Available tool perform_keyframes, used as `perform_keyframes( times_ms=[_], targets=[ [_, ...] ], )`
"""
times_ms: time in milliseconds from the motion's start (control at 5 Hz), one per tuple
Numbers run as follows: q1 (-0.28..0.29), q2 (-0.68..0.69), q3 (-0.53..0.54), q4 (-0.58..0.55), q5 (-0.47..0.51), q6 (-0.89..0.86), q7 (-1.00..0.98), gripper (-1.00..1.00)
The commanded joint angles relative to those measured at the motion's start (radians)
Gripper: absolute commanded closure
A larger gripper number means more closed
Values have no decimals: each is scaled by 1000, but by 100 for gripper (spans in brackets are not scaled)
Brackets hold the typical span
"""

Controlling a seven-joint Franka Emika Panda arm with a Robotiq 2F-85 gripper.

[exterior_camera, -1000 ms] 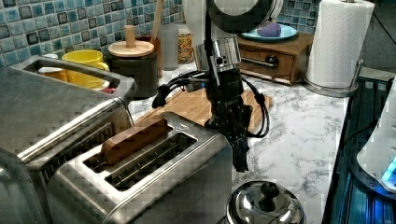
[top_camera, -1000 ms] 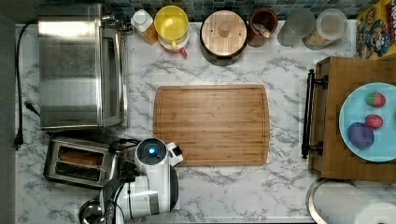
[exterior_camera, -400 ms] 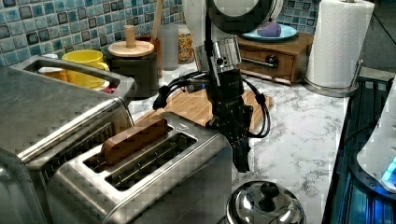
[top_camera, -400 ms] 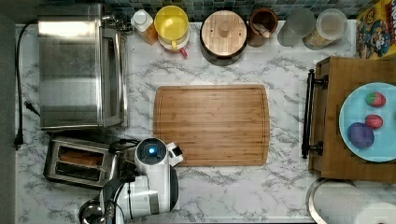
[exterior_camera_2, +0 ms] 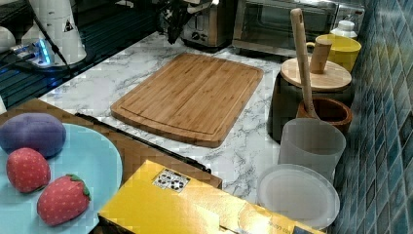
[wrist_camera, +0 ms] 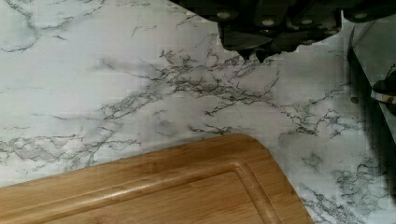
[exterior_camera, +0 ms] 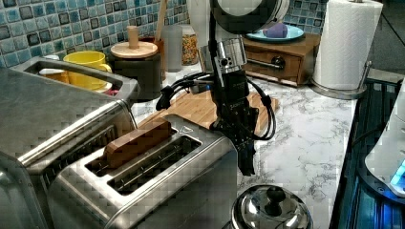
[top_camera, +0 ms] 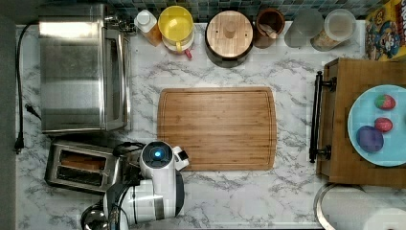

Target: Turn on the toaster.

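Beside the toaster [exterior_camera: 143, 181], the gripper [exterior_camera: 246, 160] points down over the worktop [exterior_camera: 305, 138]. Its fingers look closed together, empty, just beside the toaster's end.

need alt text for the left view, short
A robot arm's pincer hangs down beside the end of a steel toaster that holds a brown bread slice in one slot. A larger steel oven sits on the left view's left, with a wooden cutting board behind the arm and a paper towel roll at the back right on the marble counter.
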Motion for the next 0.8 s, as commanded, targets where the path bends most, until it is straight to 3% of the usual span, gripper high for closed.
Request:
perform_keyframes(
  times_ms=[200,800],
  targets=[
    [16,-33,13,59,0,6,7,100],
    [13,-33,16,59,0,6,7,100]
  ],
)
